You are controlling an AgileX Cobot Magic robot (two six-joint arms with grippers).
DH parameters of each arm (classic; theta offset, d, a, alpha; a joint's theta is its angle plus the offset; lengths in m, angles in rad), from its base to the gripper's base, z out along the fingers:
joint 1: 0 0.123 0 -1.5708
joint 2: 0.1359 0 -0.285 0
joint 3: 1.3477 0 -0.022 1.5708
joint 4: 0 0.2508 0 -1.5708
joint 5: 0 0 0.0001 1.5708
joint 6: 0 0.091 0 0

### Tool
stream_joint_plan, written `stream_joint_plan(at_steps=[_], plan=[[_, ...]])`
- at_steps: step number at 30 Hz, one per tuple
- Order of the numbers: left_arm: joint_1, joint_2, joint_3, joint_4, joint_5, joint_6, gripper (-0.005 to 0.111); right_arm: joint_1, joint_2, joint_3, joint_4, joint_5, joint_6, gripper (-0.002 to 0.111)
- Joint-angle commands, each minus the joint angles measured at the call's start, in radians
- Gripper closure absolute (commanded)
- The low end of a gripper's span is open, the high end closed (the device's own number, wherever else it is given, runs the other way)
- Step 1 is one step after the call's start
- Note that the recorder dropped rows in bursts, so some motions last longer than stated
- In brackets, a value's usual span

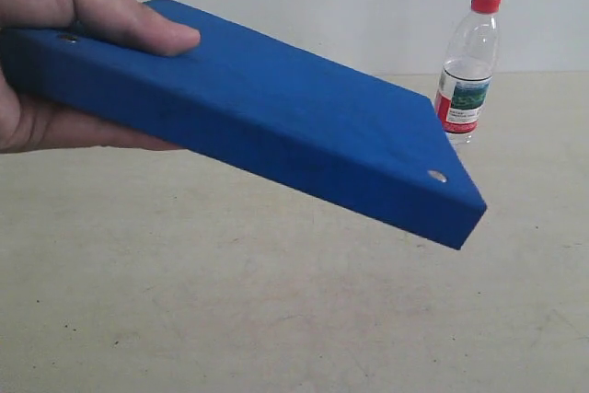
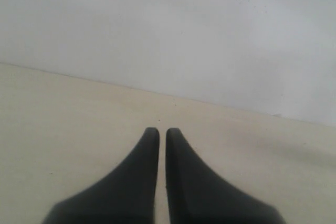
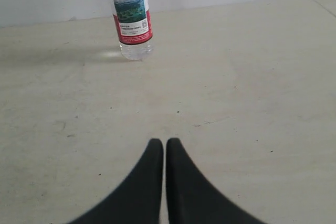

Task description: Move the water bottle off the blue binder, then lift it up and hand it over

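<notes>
a bare hand (image 1: 55, 43) held the blue binder (image 1: 276, 135) up in the air above the table (image 1: 276, 319). it gripped the binder at the left end in the exterior view, thumb flat on the top cover, palm and fingers under it. the binder sat tilted, left end high, right corner dipping low. one silver rivet (image 1: 437, 176) showed on the edge near that low corner, another beside the thumb.

the water bottle (image 1: 467, 71) stood upright on the table itself, on the right, behind the binder's low corner and close to the pale wall (image 1: 350, 6). red cap (image 1: 485, 0) was screwed on, label (image 3: 131, 19) round the middle. couldn't tell the fill level.

left gripper (image 2: 163, 131): jaws drawn together, only a thin slit between the dark fingers, nothing held. it hung over bare table, facing the wall.

right gripper (image 3: 165, 141): same, jaws pinched to a narrow slit, nothing in them. the bottle stood well ahead of its fingertips, well apart, with open tabletop between.
</notes>
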State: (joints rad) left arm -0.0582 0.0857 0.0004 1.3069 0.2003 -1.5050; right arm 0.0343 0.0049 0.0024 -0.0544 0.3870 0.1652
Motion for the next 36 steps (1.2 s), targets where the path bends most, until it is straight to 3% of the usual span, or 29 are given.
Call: stream_joint_plan(at_steps=[1,30,33,36], plan=[[-0.005,-0.006,0.0,0.001,0.003,-0.006,0.102,-0.002,-0.005,-0.002,0.021,0.001,-0.019,0.109],[-0.005,-0.006,0.0,-0.011,-0.036,-0.006,0.102,-0.002,-0.005,-0.002,0.021,-0.002,-0.017,0.109],[-0.005,-0.023,0.0,-0.234,-0.105,0.017,0.102,-0.002,-0.005,-0.002,0.021,-0.002,-0.017,0.109],[-0.005,-0.086,0.0,-0.61,-0.163,0.214,0.102,-0.002,-0.005,-0.002,0.021,-0.002,-0.017,0.109]])
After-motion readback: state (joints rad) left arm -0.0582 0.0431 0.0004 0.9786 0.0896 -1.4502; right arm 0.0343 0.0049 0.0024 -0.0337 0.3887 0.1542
